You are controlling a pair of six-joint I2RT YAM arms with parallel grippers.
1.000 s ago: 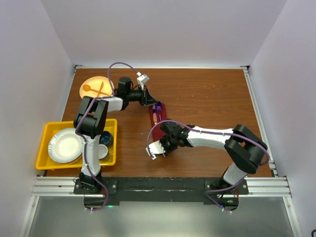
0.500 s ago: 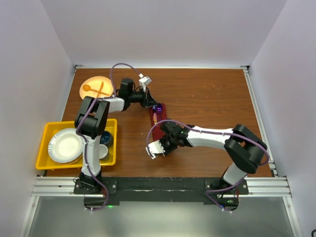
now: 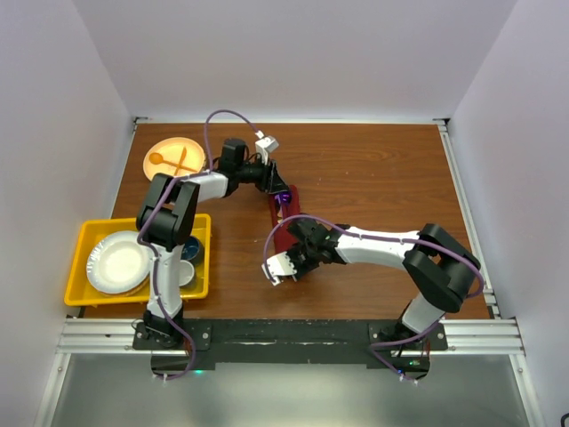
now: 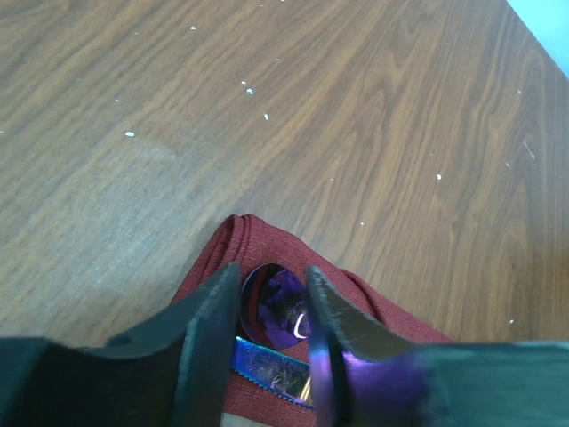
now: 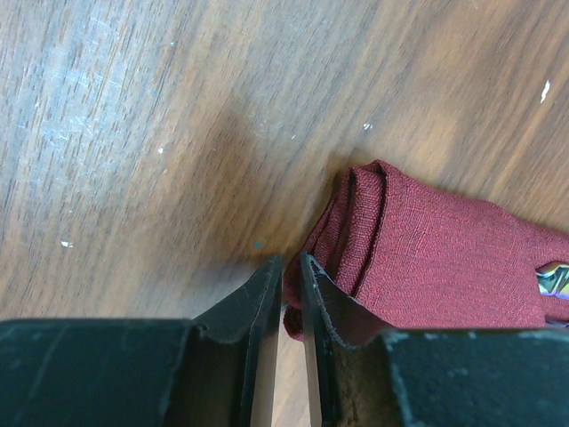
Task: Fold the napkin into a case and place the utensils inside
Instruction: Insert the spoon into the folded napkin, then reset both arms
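The narrow maroon folded-cloth case (image 3: pixel 284 211) lay lengthwise near the middle of the brown wooden tabletop (image 3: pixel 382 173), between the two arms. At its far end the left hand (image 4: pixel 272 276) hovered low over the mouth of the packet, its jaws clearly parted and gripping nothing. Through that gap showed the slim iridescent purple metal utensils (image 4: pixel 277 300): a rounded spoon bowl tucked among the cloth folds and, nearer the camera, a serrated knife blade (image 4: pixel 267 366) lying across the fabric. At the near end the right hand (image 5: pixel 290 262) sat down at the tabletop with only a thin slit between its jaws. The layered corner of the case met its fingertips, and I cannot tell whether any cloth was pinched there. Away to the left stood a yellow plastic tray (image 3: pixel 80 233) carrying a white plate (image 3: pixel 116 265), and beyond it a round orange plate (image 3: pixel 169 146)
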